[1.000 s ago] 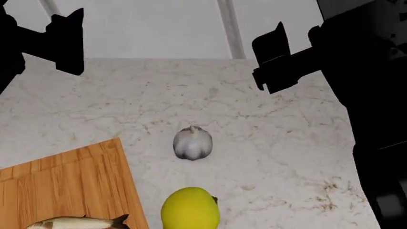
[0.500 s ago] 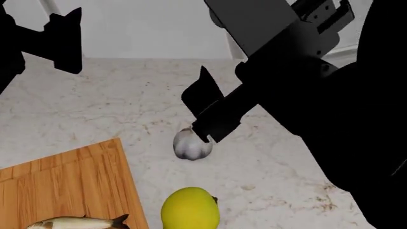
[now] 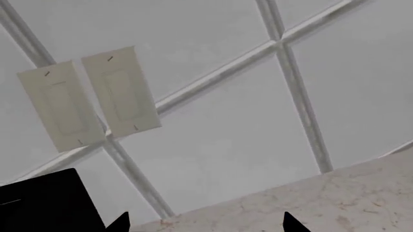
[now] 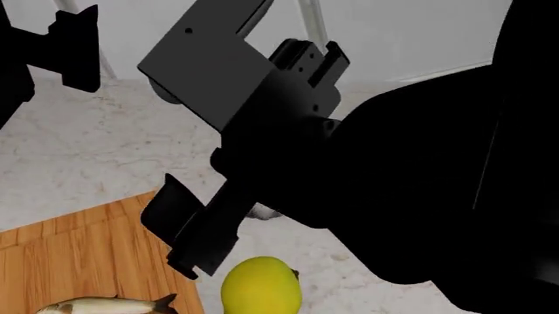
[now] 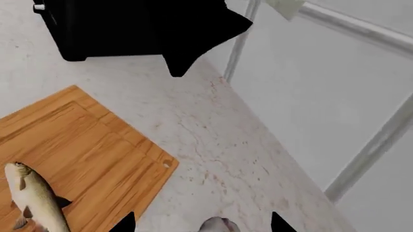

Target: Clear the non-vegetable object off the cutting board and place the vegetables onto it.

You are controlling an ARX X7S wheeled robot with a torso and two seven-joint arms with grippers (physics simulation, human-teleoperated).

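Our right tool [image 4: 188, 232] hangs open and empty over the garlic, near the edge of the orange-brown wooden cutting board [image 4: 78, 252]. The slender silvery fish [image 4: 105, 305] lies on it. Our left tool [image 4: 74, 49] is empty, raised. Swinging lower could knock the smooth yellow round vegetable [image 4: 260, 285] rolling across the marble table [image 4: 105, 150].

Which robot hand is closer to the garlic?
The right hand. It hangs just above the garlic, which sits between its fingertips in the right wrist view. The left hand is raised far off, near the wall.

Right arm [image 4: 349, 170] (bulky) blocks garlic [image 5: 216, 225]; fish [image 5: 36, 200] unobstructed.
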